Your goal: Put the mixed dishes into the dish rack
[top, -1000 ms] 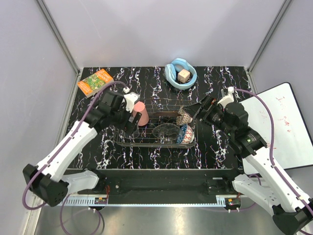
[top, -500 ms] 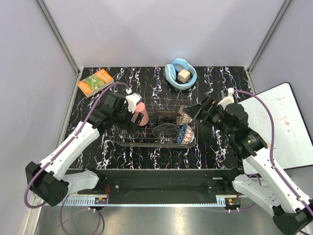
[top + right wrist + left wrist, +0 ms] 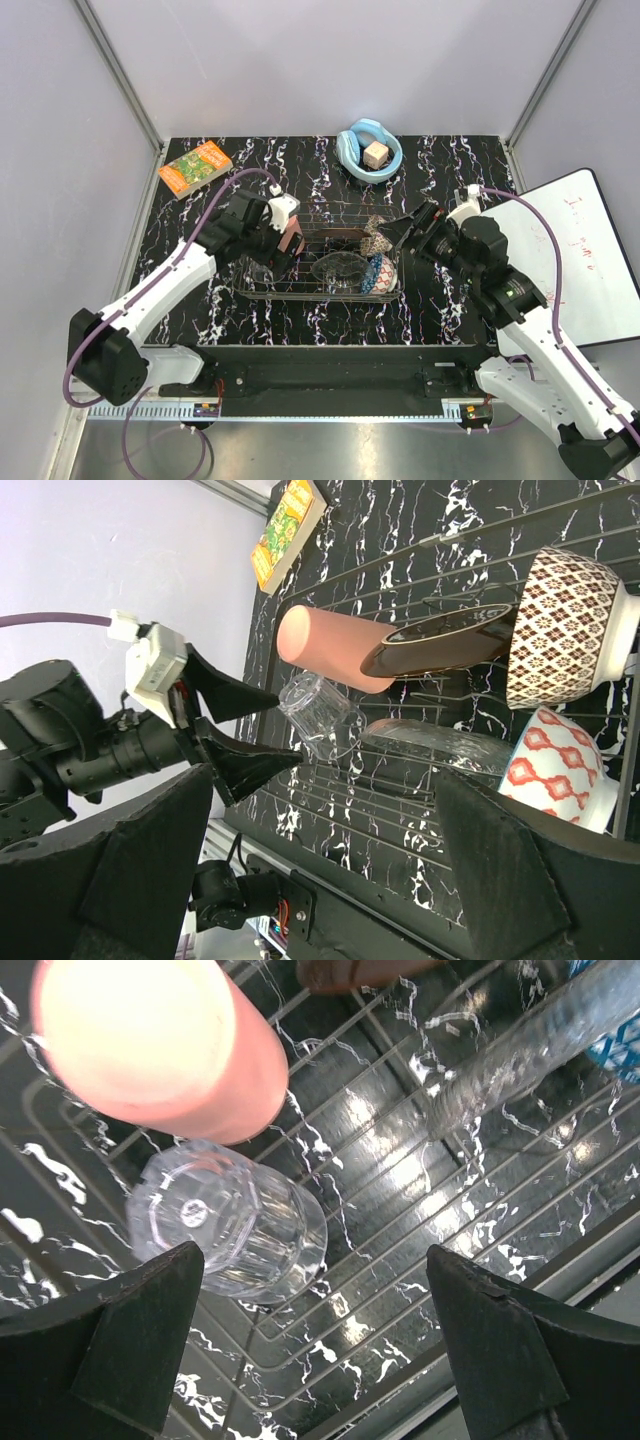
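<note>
Hidden from above by the wide-open, empty left hand (image 3: 278,240), the glass cup (image 3: 225,1222) lay sideways at the rack's (image 3: 318,296) left end, base toward the pink cup (image 3: 160,1045) (cropped in the wrist view); the right hand (image 3: 405,232) gaped empty.

Bright, even light from above fills the top view and leaves only faint, soft shadows. In the left wrist view the pink cup (image 3: 160,1045) is washed out and blurred at close range, and white glare spots flare on the glossy table (image 3: 400,1175). The right wrist view is sharp mid-frame and softer toward its edges.
</note>
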You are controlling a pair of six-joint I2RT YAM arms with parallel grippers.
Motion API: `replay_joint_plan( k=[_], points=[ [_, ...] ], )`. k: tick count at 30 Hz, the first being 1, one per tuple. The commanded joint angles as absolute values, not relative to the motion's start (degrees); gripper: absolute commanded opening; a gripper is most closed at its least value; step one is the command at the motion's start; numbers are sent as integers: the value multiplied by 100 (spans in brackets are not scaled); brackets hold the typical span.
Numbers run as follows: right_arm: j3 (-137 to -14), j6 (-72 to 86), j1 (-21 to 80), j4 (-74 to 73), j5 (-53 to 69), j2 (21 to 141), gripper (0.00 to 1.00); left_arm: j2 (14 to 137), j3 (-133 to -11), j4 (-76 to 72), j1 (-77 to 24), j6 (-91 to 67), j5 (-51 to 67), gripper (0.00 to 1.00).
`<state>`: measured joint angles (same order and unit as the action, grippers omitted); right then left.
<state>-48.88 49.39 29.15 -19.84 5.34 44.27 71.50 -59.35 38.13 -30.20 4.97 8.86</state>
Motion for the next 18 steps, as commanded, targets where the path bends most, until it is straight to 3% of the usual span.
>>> replay_joint_plan(
  k=[1,18],
  points=[
    [-4817,4834,2918,-1951,360,4289,100,7233,-5801,3480,-2979,650,1134,95],
    [-4825,4816,2927,-2048,316,4219,100,7067,-5564,3770,-2979,756,1424,93]
  ],
)
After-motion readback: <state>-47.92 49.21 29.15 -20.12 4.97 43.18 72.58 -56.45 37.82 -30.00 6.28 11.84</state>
